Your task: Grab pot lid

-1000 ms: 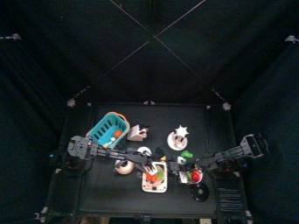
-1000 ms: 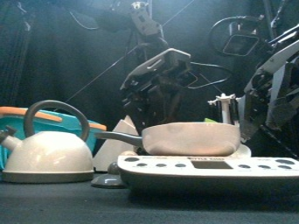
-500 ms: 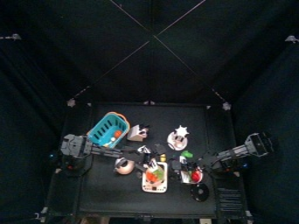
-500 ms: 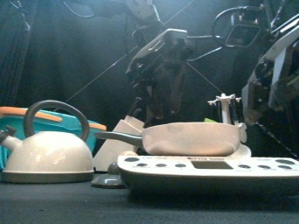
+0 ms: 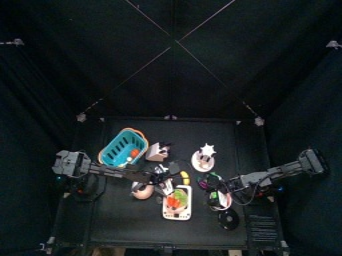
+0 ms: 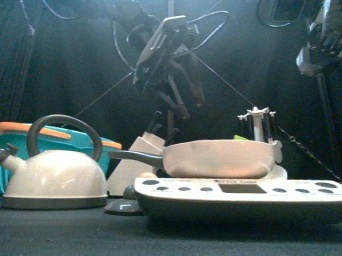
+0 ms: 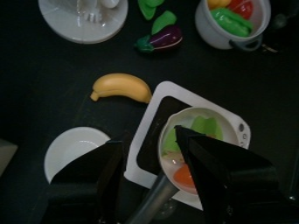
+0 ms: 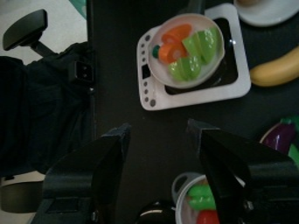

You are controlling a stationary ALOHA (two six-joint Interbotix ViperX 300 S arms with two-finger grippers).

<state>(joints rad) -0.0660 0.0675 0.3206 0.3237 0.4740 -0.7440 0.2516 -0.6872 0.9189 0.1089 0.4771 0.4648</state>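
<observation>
I cannot pick out the pot lid for certain. A dark round thing [image 8: 149, 213] shows at the picture's edge beside the white pot [image 8: 201, 196] of vegetables, too cut off to name. The same pot [image 7: 233, 19] shows in the left wrist view. My left gripper [image 7: 155, 140] hangs open, high above the white scale [image 7: 162, 109] and the pan [image 7: 201, 149] of greens and carrot on it. The right gripper [image 8: 158, 128] is open too, high over the table's front part near the scale [image 8: 149, 87]. Neither holds anything.
A white kettle [image 6: 56, 172] stands left of the scale [image 6: 234, 192]. A banana [image 7: 122, 85], an eggplant [image 7: 163, 39] and a white plate [image 7: 82, 17] lie further back. A teal basket [image 5: 123, 148] sits at the back left. Beyond the table edge is black cloth [image 8: 41, 114].
Both arms have lifted. In the front view they have risen away from the pan. Nothing on the table moved.
</observation>
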